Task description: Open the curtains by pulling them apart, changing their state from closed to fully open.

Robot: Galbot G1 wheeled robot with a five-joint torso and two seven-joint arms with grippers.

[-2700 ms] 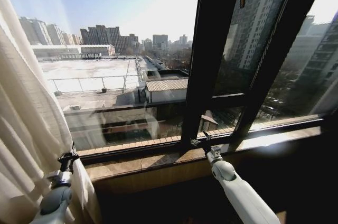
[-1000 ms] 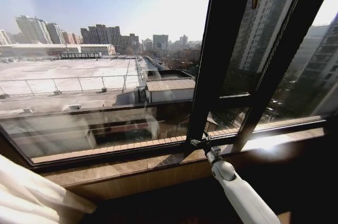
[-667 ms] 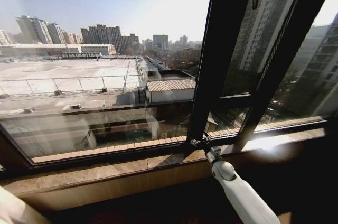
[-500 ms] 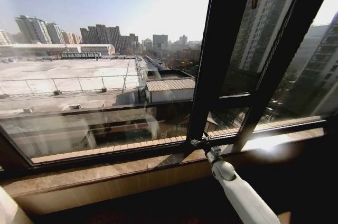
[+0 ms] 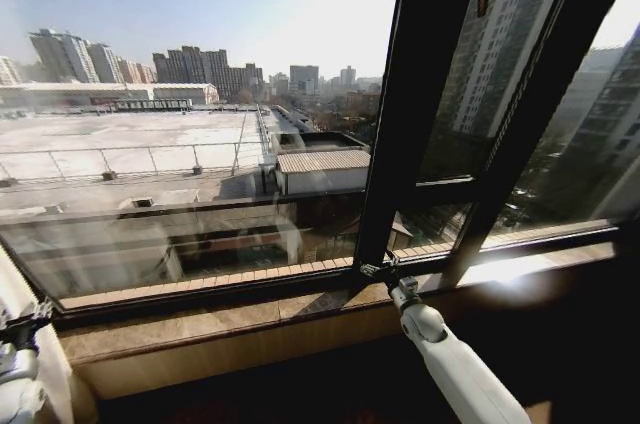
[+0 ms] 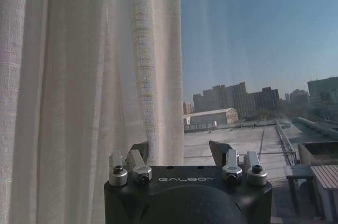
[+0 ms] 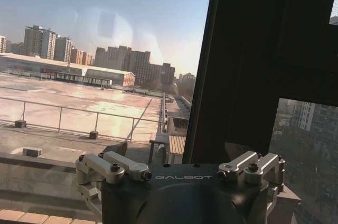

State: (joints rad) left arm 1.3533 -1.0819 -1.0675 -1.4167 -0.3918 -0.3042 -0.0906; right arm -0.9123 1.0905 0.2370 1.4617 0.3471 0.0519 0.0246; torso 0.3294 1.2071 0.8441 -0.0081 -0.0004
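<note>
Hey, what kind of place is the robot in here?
Likely an upper-floor room in a city building: a wide dark-framed window above a stone sill overlooks rooftops and towers, and sheer curtains are drawn to its side.

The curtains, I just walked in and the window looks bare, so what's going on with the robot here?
The robot is at the window with the curtains pulled far to its left; in the head view just a strip of fabric remains at the left edge, so the glass is almost fully uncovered. The left gripper is low at that edge beside the fabric, fingers open, holding nothing. The right gripper rests out by the window sill near the dark window frame, also open.
</note>
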